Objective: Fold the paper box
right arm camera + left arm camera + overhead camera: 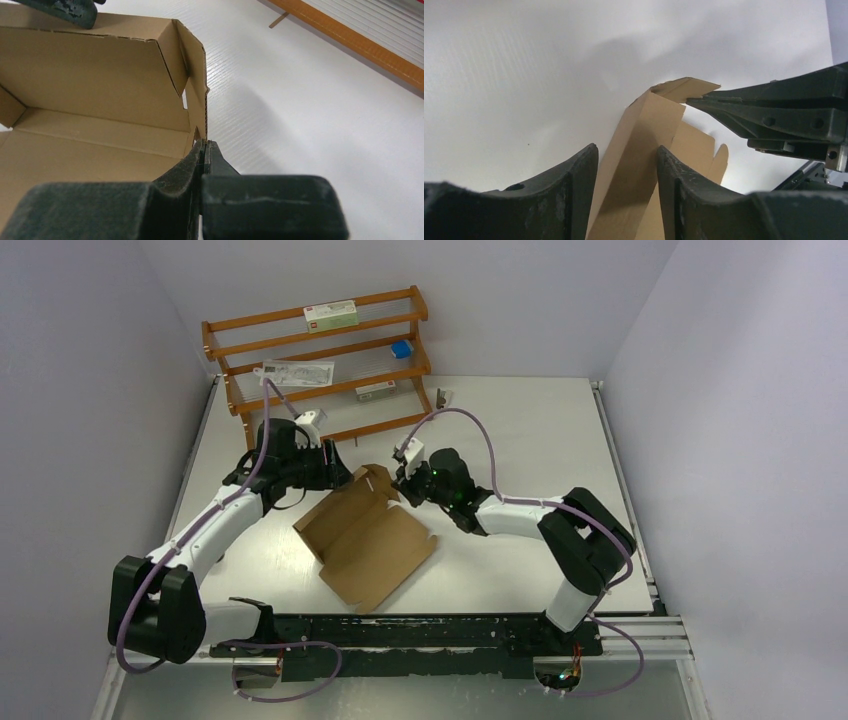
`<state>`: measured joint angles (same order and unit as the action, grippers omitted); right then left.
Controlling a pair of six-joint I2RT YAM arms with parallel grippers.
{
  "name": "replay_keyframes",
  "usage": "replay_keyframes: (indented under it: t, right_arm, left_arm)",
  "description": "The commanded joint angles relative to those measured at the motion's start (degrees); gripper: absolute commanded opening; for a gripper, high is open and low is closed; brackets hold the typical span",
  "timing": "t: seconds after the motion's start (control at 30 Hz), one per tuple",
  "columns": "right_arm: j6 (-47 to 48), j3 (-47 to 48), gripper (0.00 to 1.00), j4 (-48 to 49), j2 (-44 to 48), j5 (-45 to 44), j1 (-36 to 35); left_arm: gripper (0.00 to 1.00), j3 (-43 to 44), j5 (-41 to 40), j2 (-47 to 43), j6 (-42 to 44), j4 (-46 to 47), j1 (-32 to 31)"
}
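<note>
Right hand (pixel 205 146) is pinched shut on the paper box (pixel 100 85), its two fingers pressed together over the free edge of an upright end flap at the box's far corner. Left hand (pixel 626 152) comes at the same corner from the other side. Its fingers (pixel 574 200) are spread apart and a raised brown wall stands in the gap between them; whether either finger presses on the cardboard cannot be told. In the right wrist view, one dark fingertip of the left hand sits at the top edge of that long wall.

The paper box lies near the middle of the white bench (pixel 520 430), between the two arms and turned at a slant to the bench edges. It is half formed. The broad panel nearest the arms' bases lies flat, while the far long wall stands up and a short end flap is bent inward at the corner where the two hands meet. Its inside is plain brown. A wooden rack (pixel 315 350) stands at the far left of the bench, well apart from the box.
</note>
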<state>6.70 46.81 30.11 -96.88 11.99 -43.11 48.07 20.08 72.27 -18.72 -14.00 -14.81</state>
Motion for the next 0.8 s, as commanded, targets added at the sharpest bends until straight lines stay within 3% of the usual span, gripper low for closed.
replay_keyframes:
  t: [0.0,0.53,0.77]
  right_arm:
    - [-3.1,2.34,0.0,-2.06,0.17,-2.81,-0.88]
    - [-14.41,4.61,0.0,-7.51,-0.28,-16.76,-4.48]
    - [-17.13,0.37,0.0,-2.02,0.93,-19.19,-5.72]
  left_arm:
    - [0.5,-1.76,5.03,-0.07,-2.32,1.06,0.31]
    - [0.45,-6.2,4.83,-0.98,-11.85,8.37,-4.95]
    - [0.46,-6.87,1.58,-2.1,-14.77,9.75,-6.31]
